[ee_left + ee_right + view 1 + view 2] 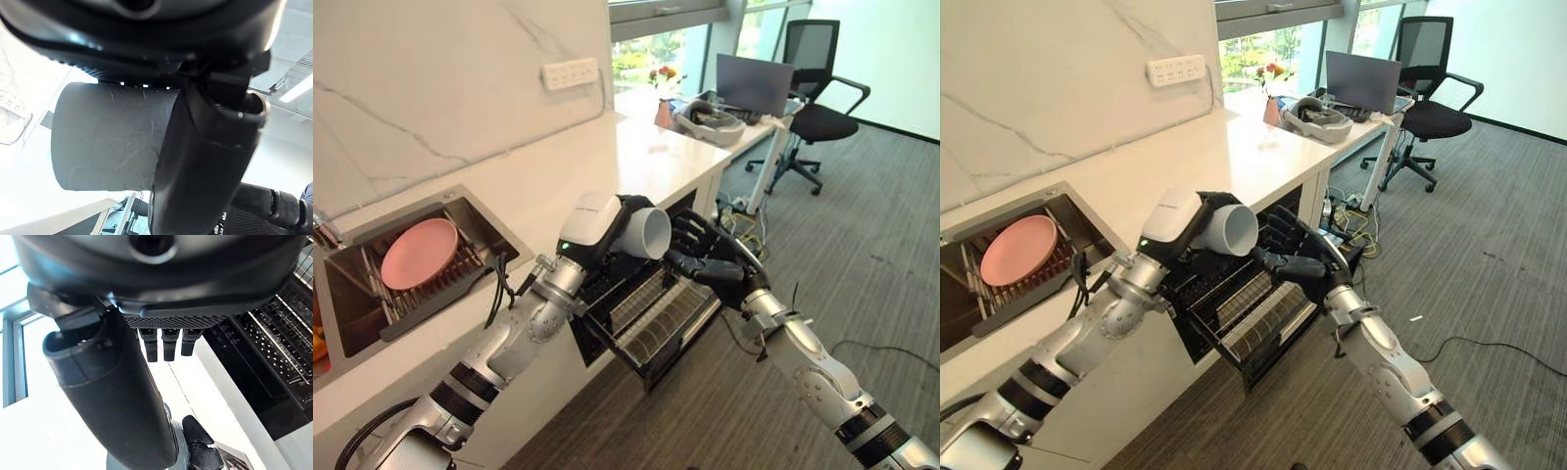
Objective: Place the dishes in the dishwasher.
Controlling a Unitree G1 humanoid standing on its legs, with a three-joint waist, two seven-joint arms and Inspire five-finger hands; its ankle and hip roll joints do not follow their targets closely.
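While left hand (607,230) grips cup (644,233) (white), rack (651,313) gapes.

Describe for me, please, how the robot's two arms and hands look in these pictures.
Both arms are silver-grey metal tubes with black ring bands at the joints. The left hand is dark and wears a white housing with a small green light on its back. The right hand is all black, with ribbed segmented fingers. Thin black cables loop at both wrists.

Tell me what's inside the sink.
A pink plate lies on a dark rack in the sink. What lies under the plate and rack is covered. The white cup is elsewhere, held in the left hand over the dishwasher drawer.
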